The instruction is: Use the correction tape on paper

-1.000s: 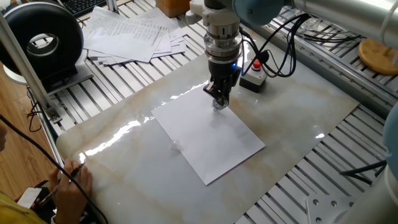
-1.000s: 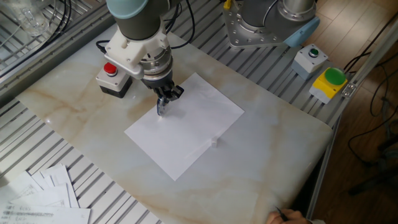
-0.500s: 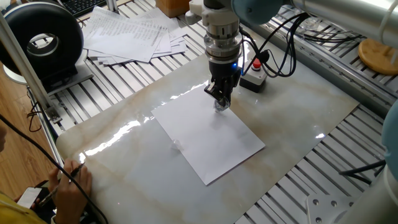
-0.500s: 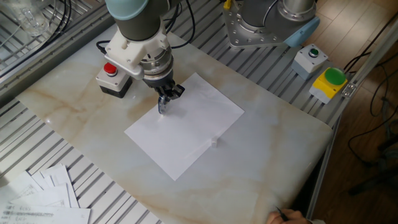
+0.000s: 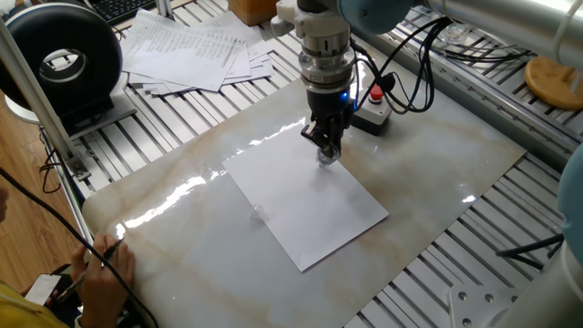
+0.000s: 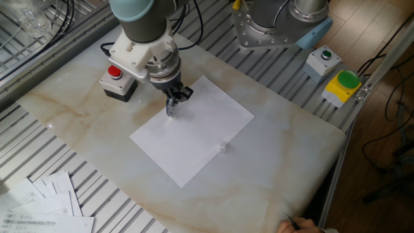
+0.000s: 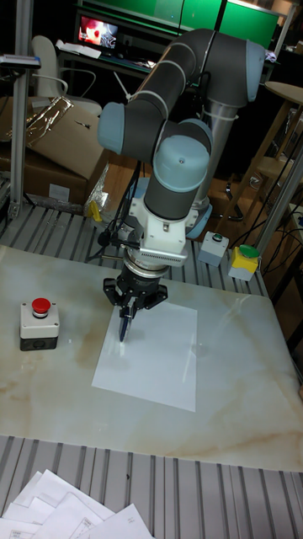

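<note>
The two-finger tool [image 5: 328, 148] is gripping the small dark correction tape [image 6: 170, 108] by its light, rigid body, tip touching the thin, flimsy white paper [image 5: 305, 196], which is probably sliding easily on the glossy marble bench [image 5: 173, 228].

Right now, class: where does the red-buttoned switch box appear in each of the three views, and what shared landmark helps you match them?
One fixed view: the red-buttoned box sits upper centre, just right of the gripper.
The other fixed view: box upper left, left of the gripper.
Tall fixed view: box at the left edge.
Shared landmark: the paper beside it.
</note>
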You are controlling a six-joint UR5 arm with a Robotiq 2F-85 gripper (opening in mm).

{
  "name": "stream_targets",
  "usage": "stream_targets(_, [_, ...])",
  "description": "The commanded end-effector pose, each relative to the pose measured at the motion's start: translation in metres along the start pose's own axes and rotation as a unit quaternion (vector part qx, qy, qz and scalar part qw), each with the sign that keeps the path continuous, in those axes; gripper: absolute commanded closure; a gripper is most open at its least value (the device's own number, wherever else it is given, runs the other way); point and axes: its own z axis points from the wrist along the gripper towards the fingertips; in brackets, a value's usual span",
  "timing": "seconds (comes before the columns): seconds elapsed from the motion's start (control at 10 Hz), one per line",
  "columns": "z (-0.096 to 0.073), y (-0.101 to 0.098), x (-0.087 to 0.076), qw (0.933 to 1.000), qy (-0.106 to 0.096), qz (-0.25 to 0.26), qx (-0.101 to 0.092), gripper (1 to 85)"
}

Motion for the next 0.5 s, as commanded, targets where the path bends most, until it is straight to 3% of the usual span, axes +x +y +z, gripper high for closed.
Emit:
stream_targets(0.0, [-0.002, 0.002, 0.000, 1.0000, 0.001, 0.002, -0.004, 84.7])
stream_targets(0.2, [-0.004, 0.002, 0.000, 1.0000, 0.005, 0.004, -0.001, 84.7])
stream_targets(0.4, [-0.015, 0.012, -0.010, 0.9996, -0.001, 0.024, -0.012, 84.7])
